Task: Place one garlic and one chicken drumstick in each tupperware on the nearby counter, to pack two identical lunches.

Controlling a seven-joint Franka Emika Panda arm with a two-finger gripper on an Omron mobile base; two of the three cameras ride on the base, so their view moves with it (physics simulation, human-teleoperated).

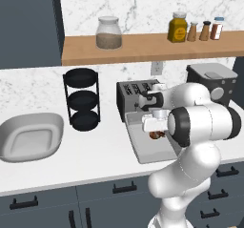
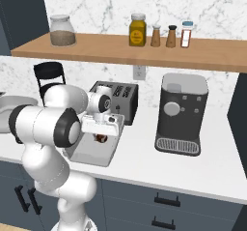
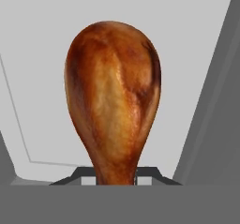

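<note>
My gripper (image 1: 155, 127) (image 3: 116, 175) is shut on the thin bone end of an orange-brown chicken drumstick (image 3: 112, 96) (image 1: 156, 135) (image 2: 101, 138). The plump end points down into the rectangular light-grey tupperware (image 1: 143, 151) (image 2: 91, 153) on the white counter (image 1: 95, 160), just above the tray's floor (image 3: 37, 101). The second tupperware, a rounded oval dish (image 1: 31, 136) (image 2: 12, 102), sits at the far left of the counter with nothing in it. The garlic is out of view.
A dark toaster (image 1: 136, 94) (image 2: 116, 97) stands right behind the tray. A black tiered rack (image 1: 82, 99) is to its left, and a coffee machine (image 1: 213, 81) (image 2: 182, 114) to its right. A wooden shelf (image 1: 143, 48) with jars hangs above.
</note>
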